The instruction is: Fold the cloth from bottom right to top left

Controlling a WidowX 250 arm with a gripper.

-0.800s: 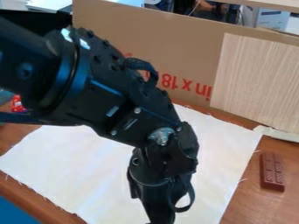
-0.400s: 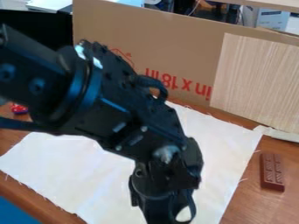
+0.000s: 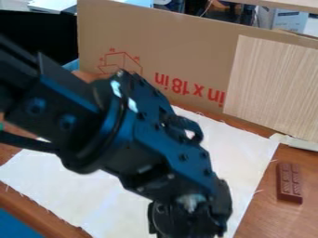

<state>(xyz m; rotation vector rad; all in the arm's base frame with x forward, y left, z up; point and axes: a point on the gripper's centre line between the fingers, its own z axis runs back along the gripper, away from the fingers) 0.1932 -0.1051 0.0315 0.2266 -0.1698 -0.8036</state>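
Camera view: nearest you, the black arm (image 3: 155, 144) slants down from the left to the bottom edge, over the cloth. You can't tell whether the pincer is wide or narrow, or whether it has any fabric in it. A blue patch (image 3: 16, 227) sits at the bottom left, beside the table (image 3: 282, 223).

The white cloth (image 3: 68, 183) lies spread on the table, its right edge running down to the bottom of the view. It should be light, limp and easy to bend, with little risk of breaking. Its frayed threads could catch, so take hold a little inside the bottom-right corner, pinching low, then carry it diagonally to the top left. Drag it and the whole sheet may slide or bunch.

Your own arm hides much of the middle and upper left, so the landing corner is hard to judge. The brown bar (image 3: 289, 182) lies just right of the cloth; swing clear of it. Farther back, a cardboard sheet (image 3: 180, 51) and a pale wooden panel (image 3: 276, 88) stand upright like a wall, limiting reach beyond the far edge.
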